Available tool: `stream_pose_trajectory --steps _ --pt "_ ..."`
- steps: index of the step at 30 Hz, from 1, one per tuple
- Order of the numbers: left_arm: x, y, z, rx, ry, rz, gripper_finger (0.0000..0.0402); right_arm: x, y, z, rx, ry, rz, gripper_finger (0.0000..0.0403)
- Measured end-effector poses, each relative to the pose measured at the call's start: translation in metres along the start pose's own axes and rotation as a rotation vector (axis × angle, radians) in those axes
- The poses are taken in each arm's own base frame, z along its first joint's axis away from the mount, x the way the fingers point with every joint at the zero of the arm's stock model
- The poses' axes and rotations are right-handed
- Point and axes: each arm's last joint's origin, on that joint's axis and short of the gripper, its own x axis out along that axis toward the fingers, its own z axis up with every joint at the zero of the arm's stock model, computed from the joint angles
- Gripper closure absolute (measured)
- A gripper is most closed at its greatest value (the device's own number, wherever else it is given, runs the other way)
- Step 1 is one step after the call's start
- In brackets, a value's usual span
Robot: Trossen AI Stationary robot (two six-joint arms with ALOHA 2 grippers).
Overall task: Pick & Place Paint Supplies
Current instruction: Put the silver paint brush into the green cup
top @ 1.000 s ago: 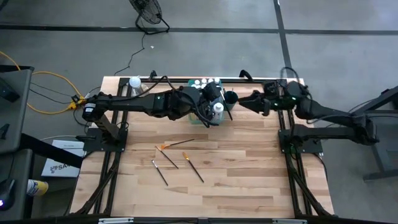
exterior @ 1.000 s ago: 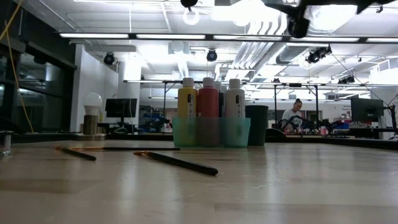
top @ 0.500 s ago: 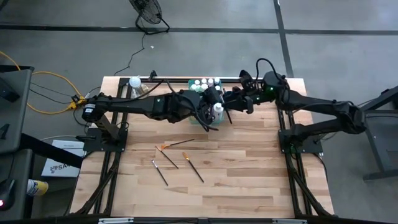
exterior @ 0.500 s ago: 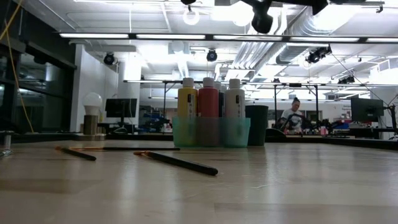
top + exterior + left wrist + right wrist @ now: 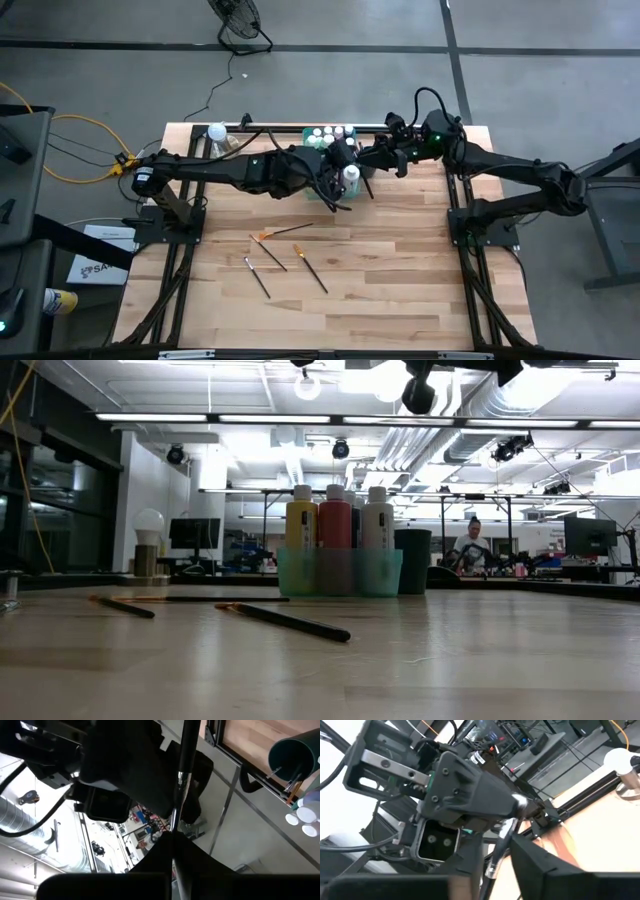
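Note:
A dark paintbrush (image 5: pixel 181 775) is held in the air between my two grippers, above the far middle of the table. My left gripper (image 5: pixel 350 162) reaches in from the left and is shut on one end of it. My right gripper (image 5: pixel 374 160) comes from the right and is closing on it near the metal ferrule. Below them a teal tray (image 5: pixel 340 572) holds white-capped paint bottles (image 5: pixel 334 525), with a dark cup (image 5: pixel 412 560) beside it. Several more paintbrushes (image 5: pixel 268 252) lie flat on the wood. My left gripper pinches the thin end of the paintbrush (image 5: pixel 173 842) between its two fingers. The brush sticks straight out ahead of them, lifted clear of the table. My right gripper has the brush's shaft (image 5: pixel 495 859) between its two fingers, just beside the metal ferrule, coming level from the table's right.
A metal object with a white ball top (image 5: pixel 216 132) stands at the far left corner. The dark cup holds brushes (image 5: pixel 290 785). The nearest strip of the table (image 5: pixel 330 320) is bare wood. Black frame rails (image 5: pixel 470 250) run along both sides.
My right gripper has moved toward the table's left, up to my left gripper above the tray, and is closing on the paintbrush that the left one holds out. The left arm, the tray and the brushes on the table have stayed where they were.

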Motion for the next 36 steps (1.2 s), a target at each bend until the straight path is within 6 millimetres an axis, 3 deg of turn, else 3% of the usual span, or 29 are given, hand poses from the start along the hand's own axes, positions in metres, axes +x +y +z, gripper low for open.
stream_pose_trajectory --steps 5,14,23,28,36 --pt "0.000 0.001 0.000 -0.003 -0.001 0.004 0.0401 0.000 0.000 -0.001 -0.025 0.018 0.009 0.0385" --pt "0.000 0.000 -0.001 -0.084 0.002 0.003 0.0377 0.000 -0.001 0.000 -0.061 -0.002 -0.011 0.0390" --pt "-0.010 0.007 -0.014 -0.289 0.087 0.019 0.0283 -0.001 -0.010 -0.004 -0.096 -0.029 -0.180 0.0391" --pt "-0.017 0.006 -0.028 -0.499 0.227 0.010 0.0249 -0.007 -0.016 -0.005 -0.171 -0.106 -0.412 0.0393" --pt "-0.041 -0.021 -0.072 -1.069 0.324 -0.191 0.0250 -0.017 -0.030 -0.004 -0.347 -0.222 -0.870 0.0393"
